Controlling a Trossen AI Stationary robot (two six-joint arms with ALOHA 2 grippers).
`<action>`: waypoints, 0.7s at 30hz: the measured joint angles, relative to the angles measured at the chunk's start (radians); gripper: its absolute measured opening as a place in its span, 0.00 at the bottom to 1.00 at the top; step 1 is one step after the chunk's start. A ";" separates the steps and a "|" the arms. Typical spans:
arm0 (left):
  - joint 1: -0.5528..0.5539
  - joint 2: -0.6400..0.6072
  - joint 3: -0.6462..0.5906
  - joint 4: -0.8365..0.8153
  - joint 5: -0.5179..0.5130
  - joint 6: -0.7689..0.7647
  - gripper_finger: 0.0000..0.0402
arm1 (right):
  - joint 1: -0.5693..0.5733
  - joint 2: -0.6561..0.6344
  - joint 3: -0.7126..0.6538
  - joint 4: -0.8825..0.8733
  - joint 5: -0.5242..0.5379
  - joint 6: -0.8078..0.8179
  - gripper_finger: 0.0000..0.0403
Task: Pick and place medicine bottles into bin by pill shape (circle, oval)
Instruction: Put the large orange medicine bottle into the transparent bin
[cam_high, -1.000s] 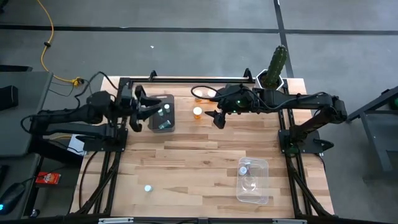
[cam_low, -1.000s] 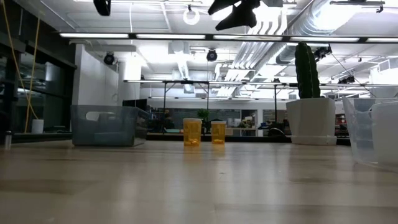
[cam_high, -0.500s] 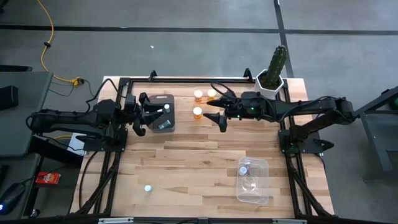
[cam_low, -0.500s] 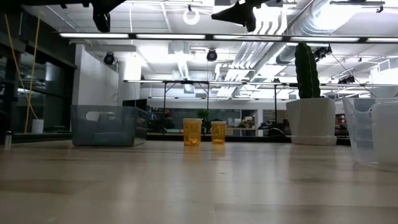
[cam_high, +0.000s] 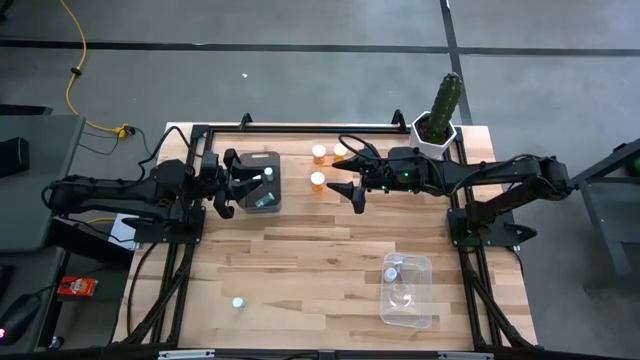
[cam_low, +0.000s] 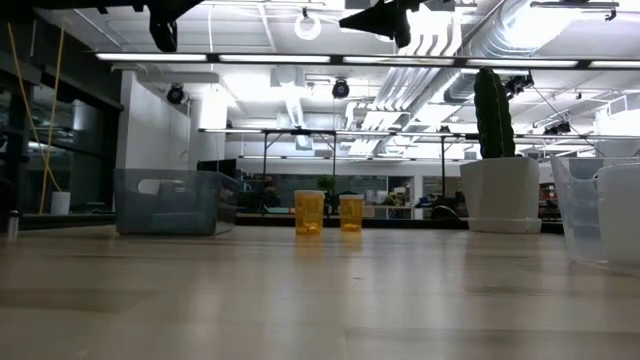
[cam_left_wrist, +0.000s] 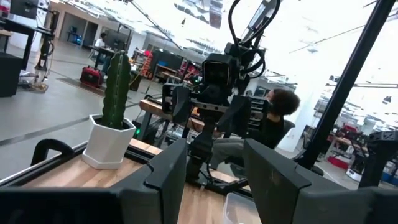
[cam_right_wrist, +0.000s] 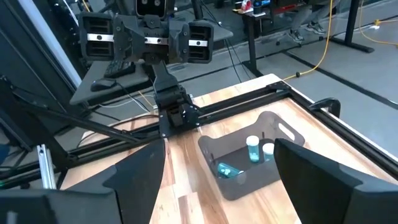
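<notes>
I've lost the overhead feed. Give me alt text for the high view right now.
Seen from above, the right end effector hangs open beside three orange bottles near the table's far edge, holding nothing. The left end effector hovers at the grey bin with white-topped teal bottles inside. A clear bin sits front right, and one small bottle front left.

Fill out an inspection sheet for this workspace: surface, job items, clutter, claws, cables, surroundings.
Surface: wooden table, light planks, inside a black frame.
Job items: three orange bottles at the far middle; grey bin far left holding pale bottles; clear bin near right holding one bottle; one loose pale bottle near left.
Clutter: cactus in white pot at the far right corner.
Claws: left claw open, empty, above the grey bin's left edge; right claw open, empty, raised just right of the orange bottles.
Cables: yellow cable on the floor, far left.
Surroundings: grey floor; a seated person in the left wrist view.
</notes>
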 joint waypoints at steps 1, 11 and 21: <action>0.000 0.000 0.000 0.000 0.000 0.000 0.37 | 0.000 0.000 0.000 0.000 0.000 0.000 0.73; 0.000 0.000 0.000 -0.001 0.000 -0.001 0.37 | -0.015 0.059 0.019 -0.063 0.067 0.133 0.73; 0.000 0.000 0.000 -0.001 0.000 -0.027 0.37 | -0.096 0.402 0.354 -0.511 0.228 0.181 0.73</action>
